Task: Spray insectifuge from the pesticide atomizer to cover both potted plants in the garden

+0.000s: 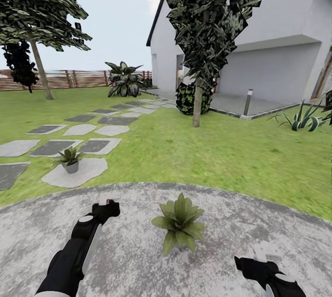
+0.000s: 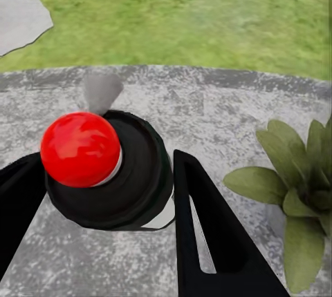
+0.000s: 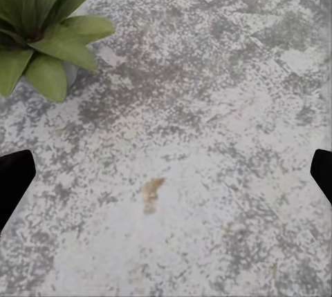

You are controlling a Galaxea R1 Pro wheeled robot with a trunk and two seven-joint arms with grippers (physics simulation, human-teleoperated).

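Standing on the round grey patio (image 1: 138, 264), the robot faces a lawn (image 1: 221, 149) crossed by grey stepping stones (image 1: 78, 130), with a white house (image 1: 281, 48) ahead to the right and a brown slatted fence (image 1: 64, 79) at the far left. The left gripper (image 1: 107, 206) is closed around the pesticide atomizer (image 2: 111, 169); in the left wrist view its two black fingers (image 2: 207, 242) press against either side of the dark, round bottle body, whose red spot (image 2: 79, 148) faces the camera. In the head view the atomizer appears as a small white-and-red tip just above the gripper, held above the paving near the patio's far edge. One potted plant (image 1: 180, 223) stands on the patio between the two arms, to the right of the held atomizer and apart from it. The second potted plant (image 1: 70, 158), in a grey pot, sits on a pale stepping stone (image 1: 87, 172) beyond the patio edge, ahead of the left arm. The right gripper (image 1: 258, 260) hangs low over bare paving, jaws spread wide and holding nothing; the right wrist view shows its finger tips at opposite edges, with the nearer plant's leaves at one corner.
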